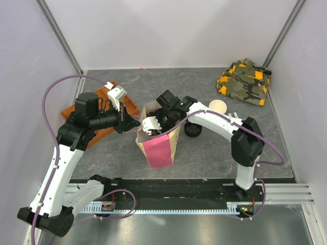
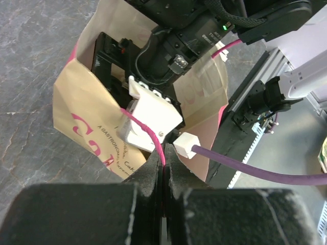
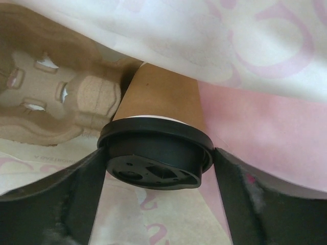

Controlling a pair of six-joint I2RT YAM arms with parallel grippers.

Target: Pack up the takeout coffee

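Grey stone-patterned table [image 1: 214,153] filled most of the top view, w/ both white-and-black arms coming up from the bottom edge. At centre frame stood a tan paper bag [image 1: 162,150] w/ a pink side panel, mouth open upward. In the upper right corner lay a crumpled green-and-orange camo cloth [image 1: 244,82]. At upper left, partly under the left arm, sat a flat orange-brown tray [image 1: 75,109]. Left gripper [image 2: 164,176], bottom centre of the left wrist view, was pinched fully closed on the bag's cord handle, a thin pink strip running into the pinch. The right arm reached into the bag's mouth from the right. Inside the bag, at upper left of the right wrist view, was a moulded brown pulp cup carrier [image 3: 56,92]. Just beside it, centre frame, was the takeout coffee cup [image 3: 162,99]: small, tan-brown paper, round black plastic lid turned toward the camera, pink bag wall to its right. Right gripper [image 3: 158,151] straddled that lid, its dark fingers [image 3: 76,199] spread wide w/ tips right at the rim on either side; couldn't tell if they pressed it or stood just clear. Right of the bag in the top view stood a lidless tan paper cup [image 1: 218,106] w/ white inside, and nearer the bag a loose round black lid [image 1: 193,130] lay on the table.
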